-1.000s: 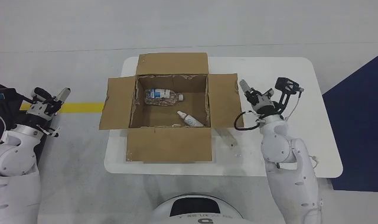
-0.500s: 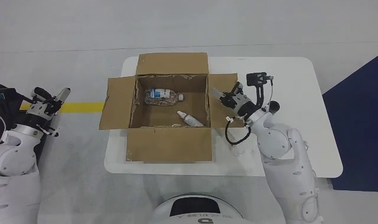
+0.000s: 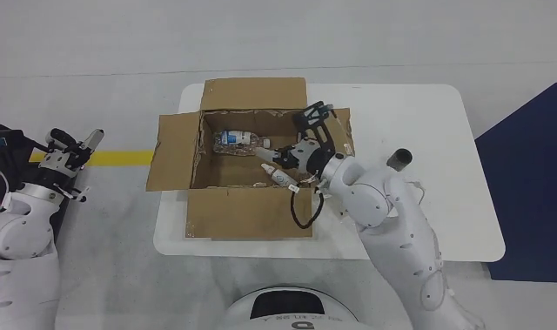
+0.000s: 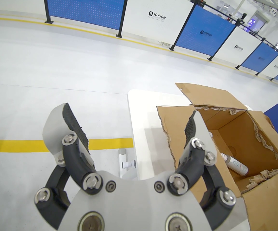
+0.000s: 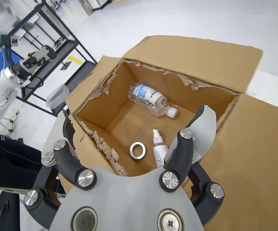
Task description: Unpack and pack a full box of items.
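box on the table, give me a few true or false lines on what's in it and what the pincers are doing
1. The box has its flaps open. True.
2. The water bottle stands upright in the box. False: it lies on its side.
3. A metal ring lies on the box floor beside the spray bottle. True.
4. The right pincer is shut on the spray bottle. False: it is open over the box, holding nothing.
5. The left pincer is open and holds nothing. True.
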Available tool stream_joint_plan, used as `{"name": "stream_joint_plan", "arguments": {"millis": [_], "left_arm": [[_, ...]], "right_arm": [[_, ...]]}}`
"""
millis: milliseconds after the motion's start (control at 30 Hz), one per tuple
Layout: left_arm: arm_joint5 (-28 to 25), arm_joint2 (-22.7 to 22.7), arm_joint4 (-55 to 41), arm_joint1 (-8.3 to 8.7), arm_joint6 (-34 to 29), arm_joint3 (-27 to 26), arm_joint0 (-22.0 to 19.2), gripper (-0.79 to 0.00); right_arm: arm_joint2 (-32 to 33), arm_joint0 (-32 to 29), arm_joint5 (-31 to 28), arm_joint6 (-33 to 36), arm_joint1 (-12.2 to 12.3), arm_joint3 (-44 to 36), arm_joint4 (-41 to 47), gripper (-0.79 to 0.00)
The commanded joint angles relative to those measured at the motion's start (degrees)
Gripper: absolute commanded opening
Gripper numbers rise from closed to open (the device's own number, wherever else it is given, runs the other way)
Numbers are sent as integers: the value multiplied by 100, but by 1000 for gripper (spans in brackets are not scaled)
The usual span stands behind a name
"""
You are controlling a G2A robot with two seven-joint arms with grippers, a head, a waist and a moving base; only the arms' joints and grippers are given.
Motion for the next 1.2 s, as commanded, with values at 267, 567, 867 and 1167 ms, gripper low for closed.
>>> {"name": "stream_joint_plan", "arguments": {"millis": [267, 567, 867, 1167], "left_arm": [[0, 0, 0, 0, 0, 0, 0, 0], [0, 0, 0, 0, 0, 0, 0, 0], [0, 0, 0, 0, 0, 0, 0, 0], [0, 0, 0, 0, 0, 0, 0, 0]], "right_arm": [[-216, 419, -61, 356, -34, 328, 346, 0], [-216, 419, -61, 356, -34, 328, 346, 0], [-235, 485, 120, 414, -42, 522, 380, 0], [-929, 1925, 2062, 1553, -321, 2166, 980, 0]]}}
